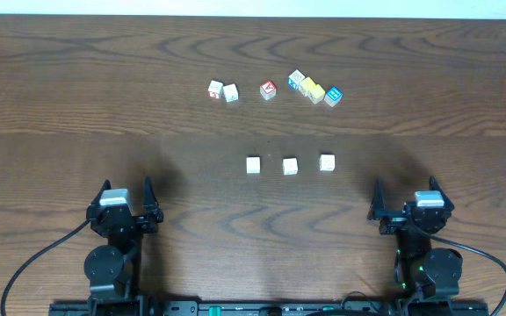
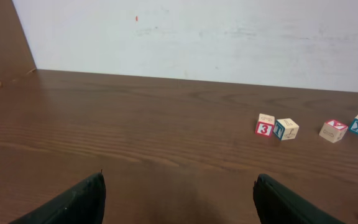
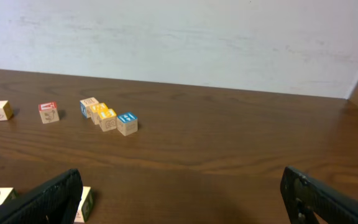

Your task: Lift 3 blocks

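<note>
Both of my arms are folded low at the near side of the counter (image 1: 60,88), well apart. My left end effector (image 1: 126,186) and right end effector (image 1: 407,186) point forward, jaws spread wide, holding nothing. Ahead, between them, three blocks lie in a row (cream-white, faintly marked): left block (image 1: 253,164), middle block (image 1: 290,166), right block (image 1: 327,162), none touching. Coloured cubes (image 1: 268,89) sit farther back.

Three blocks (image 1: 253,164) (image 1: 290,166) (image 1: 327,162), seven coloured cubes (image 1: 268,89), two tools (image 1: 126,186) (image 1: 406,186).

Black arms (image 1: 108,263), silver-grey wrist caps (image 1: 114,199)
</note>
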Controlling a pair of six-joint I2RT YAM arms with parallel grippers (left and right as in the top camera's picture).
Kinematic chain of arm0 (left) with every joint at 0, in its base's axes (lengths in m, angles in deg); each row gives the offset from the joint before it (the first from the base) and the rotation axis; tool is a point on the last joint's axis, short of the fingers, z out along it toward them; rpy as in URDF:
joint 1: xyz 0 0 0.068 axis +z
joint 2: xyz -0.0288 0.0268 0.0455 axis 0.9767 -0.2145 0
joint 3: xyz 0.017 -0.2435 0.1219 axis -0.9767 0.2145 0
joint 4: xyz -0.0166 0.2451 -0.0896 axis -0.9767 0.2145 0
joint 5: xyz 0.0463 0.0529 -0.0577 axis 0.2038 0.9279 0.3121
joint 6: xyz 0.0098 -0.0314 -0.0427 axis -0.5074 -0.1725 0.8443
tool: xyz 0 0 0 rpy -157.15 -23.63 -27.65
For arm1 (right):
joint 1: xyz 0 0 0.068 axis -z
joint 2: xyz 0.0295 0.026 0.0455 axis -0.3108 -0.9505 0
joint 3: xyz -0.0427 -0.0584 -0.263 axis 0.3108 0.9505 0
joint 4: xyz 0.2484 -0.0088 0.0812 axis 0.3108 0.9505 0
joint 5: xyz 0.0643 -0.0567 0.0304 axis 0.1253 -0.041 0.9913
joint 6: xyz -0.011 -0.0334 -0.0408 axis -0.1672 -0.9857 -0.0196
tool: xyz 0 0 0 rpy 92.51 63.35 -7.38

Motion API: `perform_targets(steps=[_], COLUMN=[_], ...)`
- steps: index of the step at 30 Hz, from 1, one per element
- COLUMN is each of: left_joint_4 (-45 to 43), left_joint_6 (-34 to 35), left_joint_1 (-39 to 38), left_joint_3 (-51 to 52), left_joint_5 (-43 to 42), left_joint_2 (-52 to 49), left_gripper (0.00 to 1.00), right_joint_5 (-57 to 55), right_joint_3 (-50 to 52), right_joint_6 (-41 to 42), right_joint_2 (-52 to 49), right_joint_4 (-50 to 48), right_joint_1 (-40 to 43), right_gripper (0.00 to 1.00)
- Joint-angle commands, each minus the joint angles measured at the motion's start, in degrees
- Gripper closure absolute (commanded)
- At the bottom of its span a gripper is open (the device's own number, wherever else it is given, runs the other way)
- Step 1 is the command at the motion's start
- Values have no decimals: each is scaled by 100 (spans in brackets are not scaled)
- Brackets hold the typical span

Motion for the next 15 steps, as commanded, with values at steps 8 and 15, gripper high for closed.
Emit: perform_targets(steps=[8,15], left_joint_4=[-184,-2286], left_joint_6=[1158,1537], left_joint_1=[20,20], left_joint_3=[90,90], left_joint_5=[-1738,-4028], left_joint_2=[35,35], left_gripper=[24,23], right_joint_5=[26,26], right_joint_3=[11,11], right_joint_6=[-52,-52], right_joint_2=[24,24], right_joint_4=[22,22], right_joint_1=[28,28], right_gripper=[1,1])
